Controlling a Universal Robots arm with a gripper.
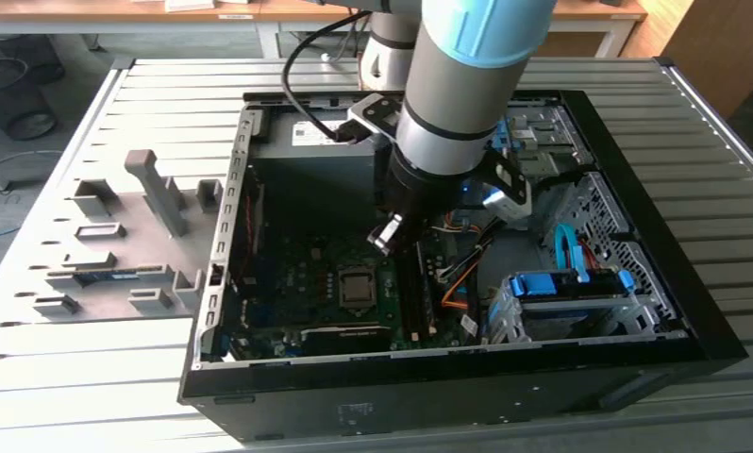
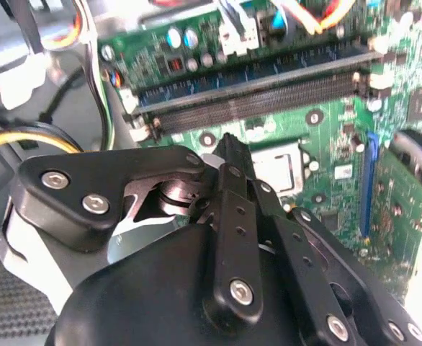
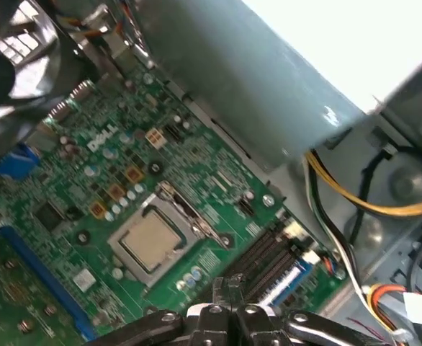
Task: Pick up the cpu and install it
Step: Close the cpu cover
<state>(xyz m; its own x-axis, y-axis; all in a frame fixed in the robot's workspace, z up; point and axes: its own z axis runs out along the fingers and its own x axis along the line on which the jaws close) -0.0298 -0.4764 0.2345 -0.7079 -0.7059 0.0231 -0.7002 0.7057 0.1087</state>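
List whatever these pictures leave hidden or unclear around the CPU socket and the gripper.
- Black two-finger gripper: its tips lie together in both wrist views; anything pinched between them is hidden by the fingers.
- Silver square CPU in its metal-framed socket: whether the frame is latched is too small to judge in the exterior view.
- Green motherboard: the grey arm covers part of it in the exterior view.
- Socket in the second wrist view: the gripper's linkage partly hides it.

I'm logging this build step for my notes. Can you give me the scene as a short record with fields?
case: open computer case lying on a slatted table
motherboard: green board on the case floor
cpu: metal-topped chip seated in its socket
gripper: above the board near the memory slots, fingers together, nothing between them
cables: yellow and black wires beside the board
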